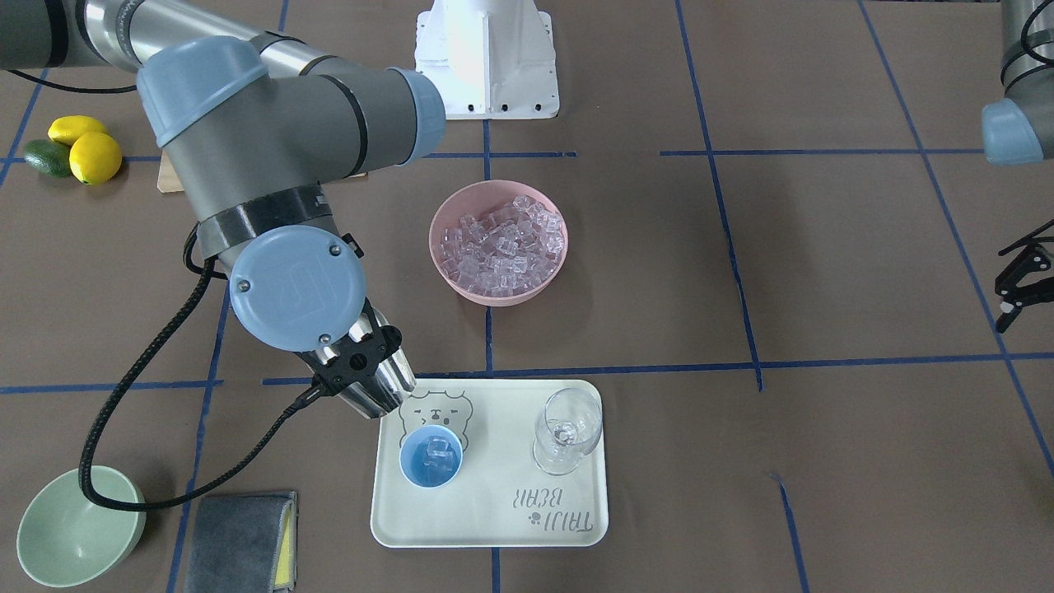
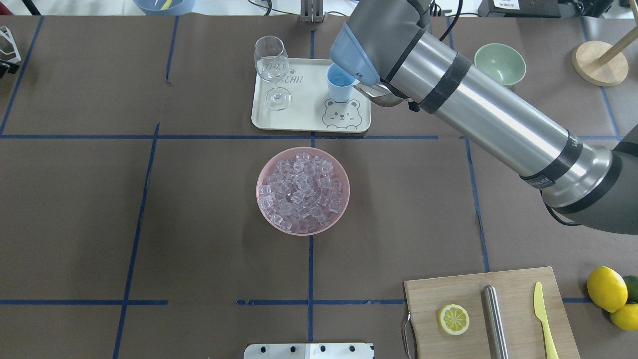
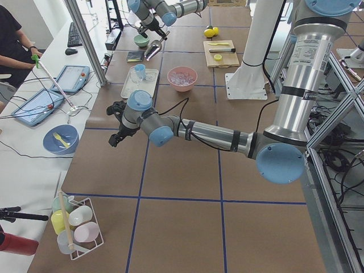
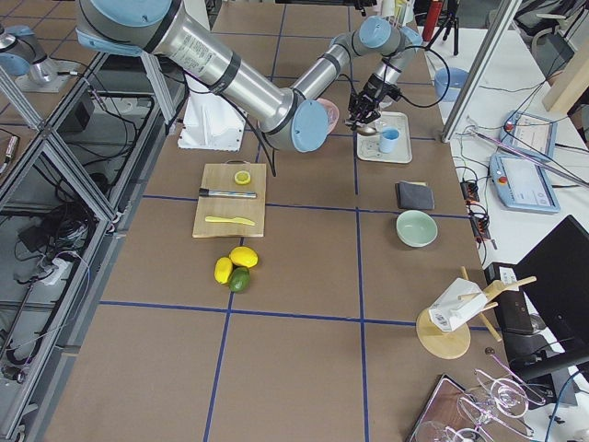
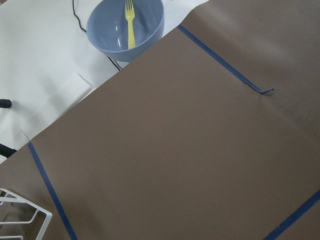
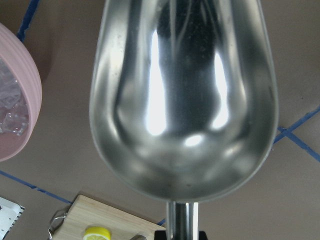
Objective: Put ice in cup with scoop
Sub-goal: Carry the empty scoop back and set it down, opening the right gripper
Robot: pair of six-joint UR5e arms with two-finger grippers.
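The light-blue cup (image 1: 431, 458) stands on a cream tray (image 1: 494, 515) and holds a few ice cubes (image 1: 436, 451). Many more ice cubes (image 1: 502, 243) fill a pink bowl (image 2: 264, 172) mid-table. My right gripper (image 1: 361, 369) is shut on the handle of the steel scoop (image 1: 385, 389), which hangs tilted just beside and above the cup's rim. In the right wrist view the scoop's trough (image 6: 182, 100) is empty. In the overhead view the cup (image 2: 339, 85) sits partly under my right wrist. My left gripper (image 1: 1021, 280) hovers open and empty at the table's far side.
A clear wine glass (image 1: 568, 428) stands on the same tray, right of the cup. A pale green bowl (image 1: 74, 527) and a grey cloth (image 1: 239, 539) lie near the tray. A wooden board (image 2: 448, 294) carries a lemon slice, steel cylinder and yellow knife. Lemons (image 1: 90, 152) lie beside it.
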